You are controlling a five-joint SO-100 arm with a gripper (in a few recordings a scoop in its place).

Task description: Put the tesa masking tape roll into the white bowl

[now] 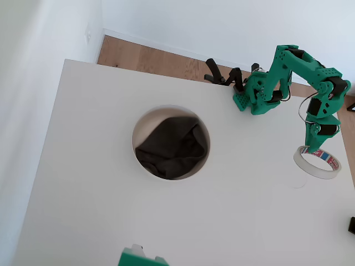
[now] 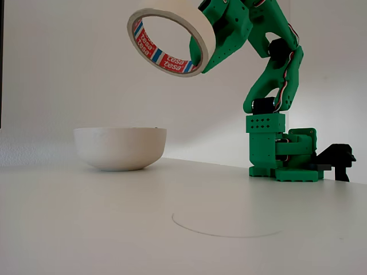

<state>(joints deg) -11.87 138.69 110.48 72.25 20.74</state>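
White tabletop [image 1: 83, 194] fills most of the overhead view, with pale wall to the left and a strip of wooden floor [image 1: 155, 58] beyond its far edge. Near the table's middle sits the large round white bowl [image 1: 145, 123], and a crumpled dark grey cloth [image 1: 172, 147] lies inside it. In the fixed view the same bowl [image 2: 120, 148] stands at left on the table surface [image 2: 86, 229], its inside hidden from this low angle.

Further right in the overhead view, the green plastic arm [image 1: 288, 66] rises from its base at the table's far edge and bends over toward the right side. Its two-finger gripper [image 1: 317, 145] points down and is clamped on the rim of the cream-white ring of tesa masking tape [image 1: 317, 162], whose red-and-blue label shows on the inner core. From above, the roll is well apart from the bowl, to its right.

In the fixed view the tape roll [image 2: 172, 40] hangs tilted in the air, high above the table and higher than the bowl's rim, with the gripper [image 2: 200, 57] pinching its right-hand edge. A faint thin circle [image 2: 226, 232] is marked on the table below.
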